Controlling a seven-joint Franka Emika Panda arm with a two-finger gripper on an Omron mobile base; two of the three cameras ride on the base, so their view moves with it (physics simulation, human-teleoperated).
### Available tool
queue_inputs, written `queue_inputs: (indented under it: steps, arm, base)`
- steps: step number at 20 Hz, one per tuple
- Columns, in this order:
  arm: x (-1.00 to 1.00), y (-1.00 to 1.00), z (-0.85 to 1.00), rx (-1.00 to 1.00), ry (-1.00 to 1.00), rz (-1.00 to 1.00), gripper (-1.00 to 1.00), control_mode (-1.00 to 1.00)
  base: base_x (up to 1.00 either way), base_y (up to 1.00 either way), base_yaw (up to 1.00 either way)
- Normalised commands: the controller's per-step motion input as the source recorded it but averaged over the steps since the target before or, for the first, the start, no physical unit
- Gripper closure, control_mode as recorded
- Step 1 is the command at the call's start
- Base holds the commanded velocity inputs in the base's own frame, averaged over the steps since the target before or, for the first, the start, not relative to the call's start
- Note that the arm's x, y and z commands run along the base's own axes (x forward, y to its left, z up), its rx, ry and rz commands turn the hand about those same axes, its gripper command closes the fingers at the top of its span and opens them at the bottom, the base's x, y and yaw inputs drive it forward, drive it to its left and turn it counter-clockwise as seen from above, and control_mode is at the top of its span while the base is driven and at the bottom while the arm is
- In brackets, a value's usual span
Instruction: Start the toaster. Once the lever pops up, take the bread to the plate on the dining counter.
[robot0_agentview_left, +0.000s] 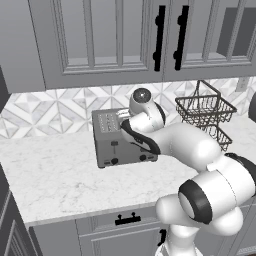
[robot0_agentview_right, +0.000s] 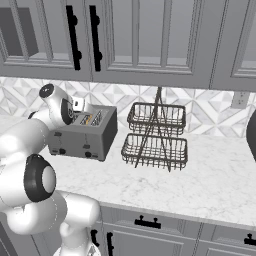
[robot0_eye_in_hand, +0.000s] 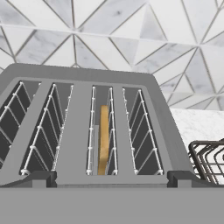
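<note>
The two-finger gripper (robot0_eye_in_hand: 107, 177) hangs directly over the toaster, its two dark fingertips (robot0_eye_in_hand: 40, 177) spread wide apart, holding nothing. One boxy grey metal four-slot toaster (robot0_agentview_left: 122, 140) stands on the white marble countertop (robot0_agentview_left: 55, 175), with two small dark levers and two black knobs on its front. One thin golden-tan bread slice (robot0_eye_in_hand: 103, 139) sits upright, low inside the third slot from the left. Beyond, one two-tier dark wire basket (robot0_agentview_right: 156, 135) stands beside the toaster, before the triangle-patterned tile backsplash (robot0_eye_in_hand: 131, 39).
</note>
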Motion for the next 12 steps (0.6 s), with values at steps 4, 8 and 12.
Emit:
queue_inputs:
  steps: [4, 8, 12]
  arm:
    - [0.0, 0.0, 0.0, 0.0, 0.0, 0.0, -1.0, -1.0]
    - [0.0, 0.0, 0.0, 0.0, 0.0, 0.0, -1.0, -1.0]
    - [0.0, 0.0, 0.0, 0.0, 0.0, 0.0, -1.0, -1.0]
  base:
    - [0.0, 0.0, 0.0]
    - [0.0, 0.0, 0.0]
    - [0.0, 0.0, 0.0]
